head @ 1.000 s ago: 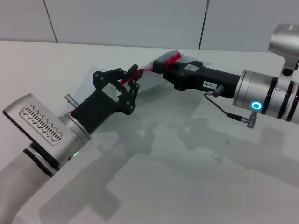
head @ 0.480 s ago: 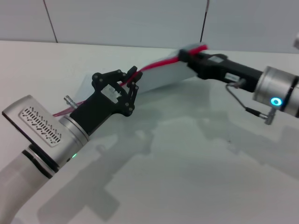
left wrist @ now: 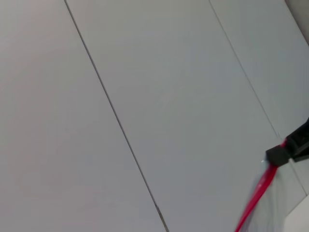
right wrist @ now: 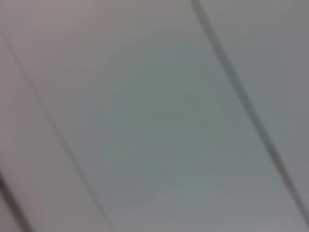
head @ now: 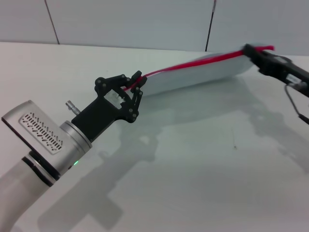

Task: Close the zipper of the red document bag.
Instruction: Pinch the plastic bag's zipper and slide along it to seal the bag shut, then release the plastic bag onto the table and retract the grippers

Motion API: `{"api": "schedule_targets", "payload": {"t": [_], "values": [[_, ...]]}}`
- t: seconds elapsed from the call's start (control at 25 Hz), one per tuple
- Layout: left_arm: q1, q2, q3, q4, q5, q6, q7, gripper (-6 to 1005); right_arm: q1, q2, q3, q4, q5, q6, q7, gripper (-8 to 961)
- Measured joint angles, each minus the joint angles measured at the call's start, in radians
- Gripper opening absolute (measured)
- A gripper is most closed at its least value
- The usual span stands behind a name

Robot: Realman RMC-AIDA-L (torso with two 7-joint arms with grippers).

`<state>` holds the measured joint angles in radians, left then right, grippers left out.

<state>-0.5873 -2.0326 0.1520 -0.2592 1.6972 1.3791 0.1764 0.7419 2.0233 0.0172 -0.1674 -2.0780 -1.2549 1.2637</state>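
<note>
The left gripper (head: pixel 136 83), black with thin jointed fingers, pinches one end of the thin bright red zipper (head: pixel 193 62) in the middle left of the head view. The right gripper (head: pixel 250 50), black too, clamps the far end at the upper right, next to the frame edge. Between them the flat pale blue-grey see-through plastic document bag (head: pixel 198 76) is stretched long and lifted off the white table (head: pixel 193 159), red edge on top. The table in front is wide and bare. The left arm reaches up from the lower left corner. The right arm comes in from the right edge. The left wrist view shows the red strip (left wrist: pixel 256 198) meeting the far black gripper (left wrist: pixel 289 150).
</note>
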Motion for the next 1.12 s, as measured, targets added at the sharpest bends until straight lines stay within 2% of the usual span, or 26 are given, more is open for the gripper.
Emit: {"api": "schedule_targets", "payload": {"t": [0.48, 0.84, 1.0, 1.12], "values": [[0.007, 0.000, 0.002, 0.006, 0.003, 0.000, 0.001, 80, -0.095, 0.000, 0.050, -0.052, 0.041, -0.007, 0.012, 12], [0.008, 0.000, 0.001, 0.009, 0.000, 0.000, 0.000, 83, -0.113, 0.000, 0.055, -0.077, 0.042, -0.046, 0.000, 28], [0.009, 0.001, -0.005, 0.009, -0.003, 0.000, -0.001, 153, -0.129, 0.000, 0.053, -0.098, 0.041, -0.078, -0.016, 40], [0.010, 0.001, -0.007, 0.009, -0.005, 0.000, -0.002, 206, -0.143, 0.000, 0.061, -0.100, 0.041, -0.153, -0.083, 50]]}}
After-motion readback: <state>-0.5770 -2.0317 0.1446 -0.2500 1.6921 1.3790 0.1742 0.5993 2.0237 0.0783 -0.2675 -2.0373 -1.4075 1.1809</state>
